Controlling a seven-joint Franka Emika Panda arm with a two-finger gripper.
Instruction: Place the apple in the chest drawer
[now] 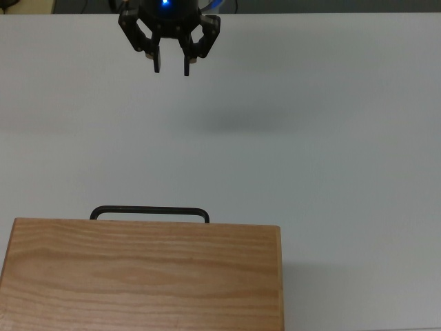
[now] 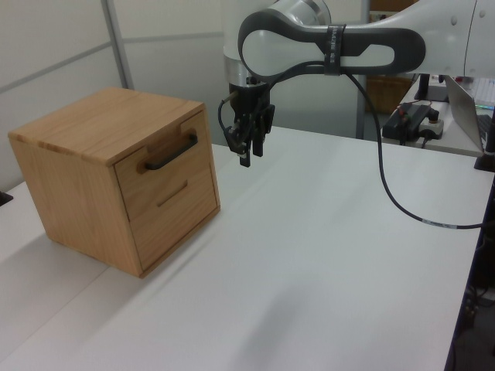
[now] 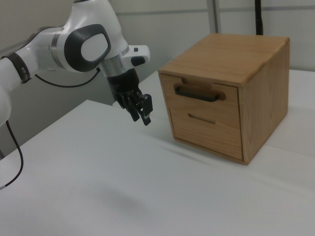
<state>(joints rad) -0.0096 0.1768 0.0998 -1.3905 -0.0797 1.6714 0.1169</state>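
Note:
The light wooden chest (image 1: 141,276) stands on the white table, at the left view's left (image 2: 93,131) and the right view's right (image 3: 231,54). Its top chest drawer (image 2: 155,176) (image 3: 197,104) sits flush with the front, with the black bar handle (image 1: 148,212) (image 2: 171,152) (image 3: 197,93) across it. My gripper (image 1: 171,69) (image 2: 249,158) (image 3: 142,118) hangs open and empty above the table, well away from the handle. The apple is out of view.
A black cable (image 2: 387,193) hangs from the arm and trails over the table at the left view's right. A second desk with equipment (image 2: 414,120) stands behind. A smaller lower drawer (image 3: 202,129) sits under the top one.

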